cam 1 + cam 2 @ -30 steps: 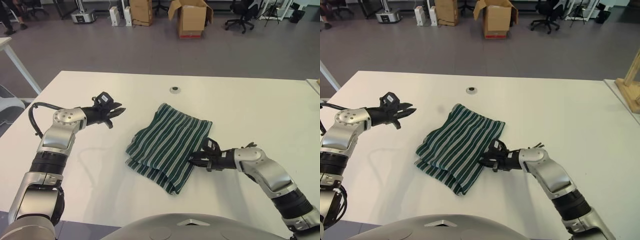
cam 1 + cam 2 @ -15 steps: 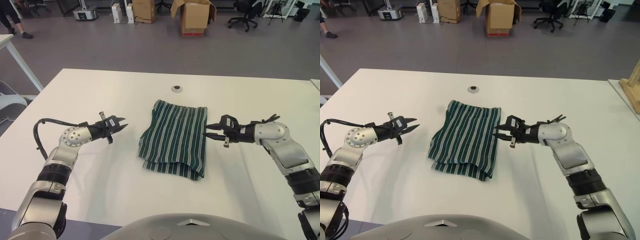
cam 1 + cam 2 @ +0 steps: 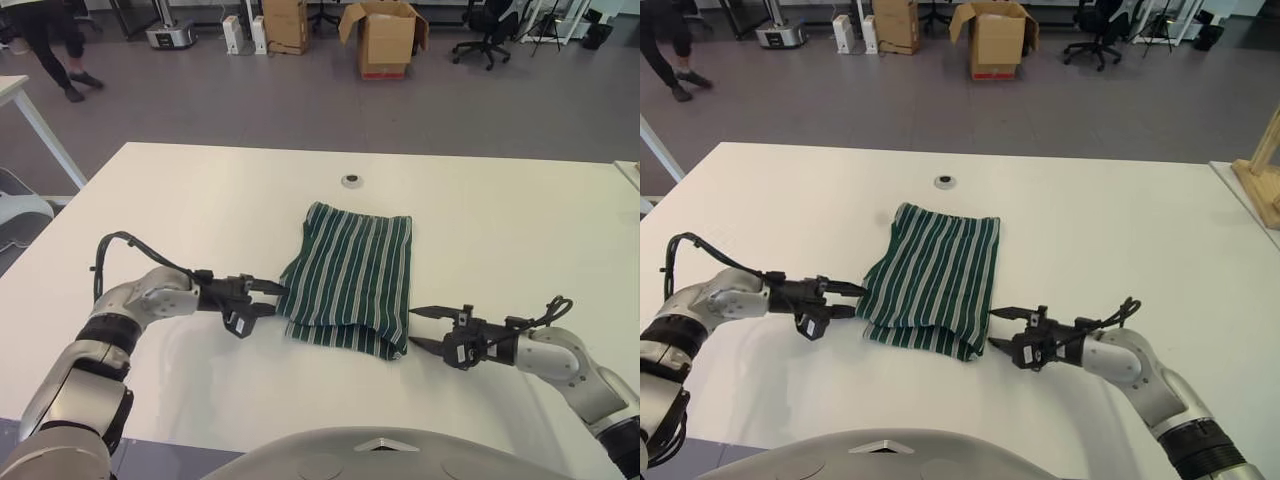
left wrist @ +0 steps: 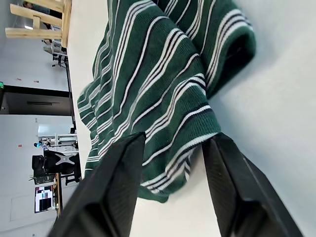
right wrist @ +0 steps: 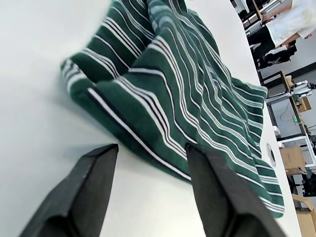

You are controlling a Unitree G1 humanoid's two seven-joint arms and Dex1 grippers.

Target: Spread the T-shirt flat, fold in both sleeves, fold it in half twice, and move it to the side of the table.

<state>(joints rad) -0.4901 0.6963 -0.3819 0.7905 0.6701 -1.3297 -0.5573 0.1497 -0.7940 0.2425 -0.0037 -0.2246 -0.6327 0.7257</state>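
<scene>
The green T-shirt (image 3: 350, 278) with white stripes lies folded into a small rectangle in the middle of the white table (image 3: 510, 215). My left gripper (image 3: 276, 299) is open, low over the table, with its tips at the shirt's near left corner. In the left wrist view the fingers (image 4: 111, 197) straddle the folded edge of the shirt (image 4: 158, 94). My right gripper (image 3: 412, 328) is open, just beside the shirt's near right corner. The right wrist view has the shirt (image 5: 192, 89) close in front of the spread fingers (image 5: 86, 195).
A small round grommet (image 3: 350, 180) sits in the table behind the shirt. A wooden frame (image 3: 1262, 165) stands off the table's right edge. Cardboard boxes (image 3: 385, 35) and chairs stand on the floor beyond. Bare tabletop lies on both sides of the shirt.
The shirt turned from slanted to nearly square a second ago and the right gripper let it go. Since then both grippers have come to the shirt's near corners, both moving toward me.
</scene>
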